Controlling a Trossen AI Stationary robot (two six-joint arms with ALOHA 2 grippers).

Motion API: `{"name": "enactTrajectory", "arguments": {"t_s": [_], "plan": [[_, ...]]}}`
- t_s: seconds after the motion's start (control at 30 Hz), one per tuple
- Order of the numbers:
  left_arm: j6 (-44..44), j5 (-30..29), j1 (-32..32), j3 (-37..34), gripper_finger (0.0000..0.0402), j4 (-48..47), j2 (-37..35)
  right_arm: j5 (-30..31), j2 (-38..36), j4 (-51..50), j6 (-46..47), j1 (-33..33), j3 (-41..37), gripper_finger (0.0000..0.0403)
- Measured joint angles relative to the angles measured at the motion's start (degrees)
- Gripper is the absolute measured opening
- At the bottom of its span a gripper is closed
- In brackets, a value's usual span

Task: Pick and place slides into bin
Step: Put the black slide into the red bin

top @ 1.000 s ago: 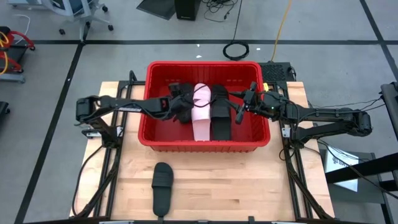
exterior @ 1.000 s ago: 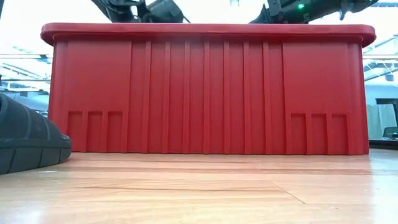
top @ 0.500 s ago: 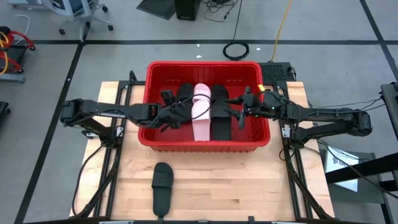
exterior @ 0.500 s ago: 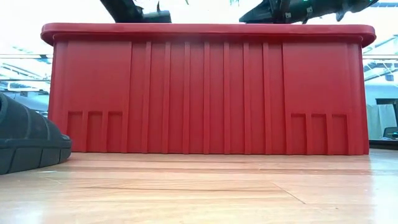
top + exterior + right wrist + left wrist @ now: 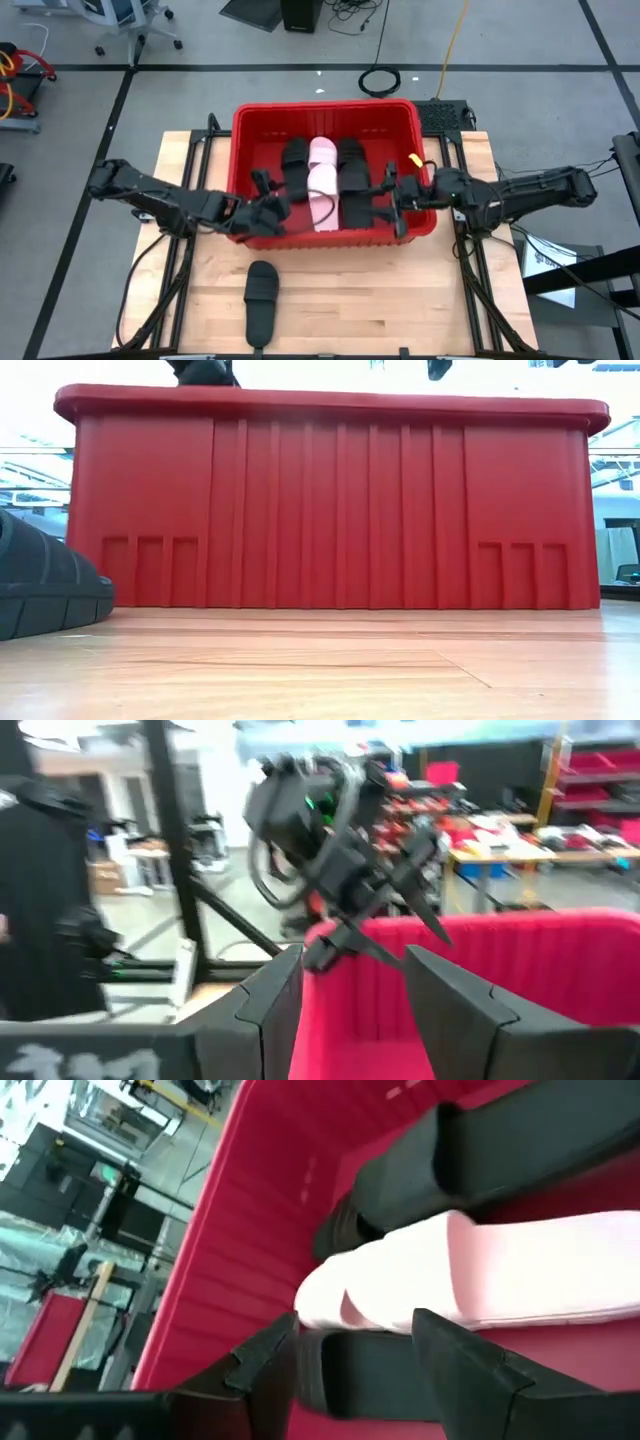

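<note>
1. The red bin (image 5: 245,130) sits mid-desk (image 5: 330,315), holding black slides and a pink pair (image 5: 322,185).
2. 1 black slide (image 5: 262,303) waits outside, near the bin's front wall.
3. Left claw (image 5: 262,205) and right claw (image 5: 392,198) hover over the bin, both open and empty.

Bright, even light; right wrist view perhaps motion-blurred

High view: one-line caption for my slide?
Both open grippers, left and right, over the bin; one black slide left on the table.
</note>
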Motion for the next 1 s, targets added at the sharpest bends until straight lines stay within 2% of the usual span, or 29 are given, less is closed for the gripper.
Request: {"name": "enactTrajectory", "arguments": {"t_s": [0.27, 0.43, 0.6, 0.73, 0.87, 1.0], "plan": [[-2.7, -5.2, -9.3, -0.1, 0.0205, 0.1, 0.1, 0.4, 0.0, 4.7, -2.2, 6.7, 0.0, 0.0164], [-4.2, -14.6, -14.3, -0.1, 0.0205, 0.8, 0.2, 0.5, 0.0, 5.1, -2.8, 8.5, 0.0, 0.0164], [-3.5, -13.0, -19.8, -0.1, 0.0204, 6.9, 0.2, 0.8, 0.0, 3.2, -2.2, 9.8, 0.0, 0.0164], [-1.9, -12.5, -23.5, -0.1, 0.0204, 10.5, 0.2, 4.6, 1.0, 2.2, -1.6, 11.0, 0.0, 0.0164], [-4.9, -13.6, -25.7, -0.1, 0.0204, 9.6, 0.9, 5.1, 2.8, 2.5, -1.2, 11.5, 0.0, 0.0164], [-8.7, -14.3, -24.7, -0.1, 0.0204, 5.7, 3.6, 5.0, 4.4, 3.7, -0.1, 11.5, 0.0, 0.0164]]}}
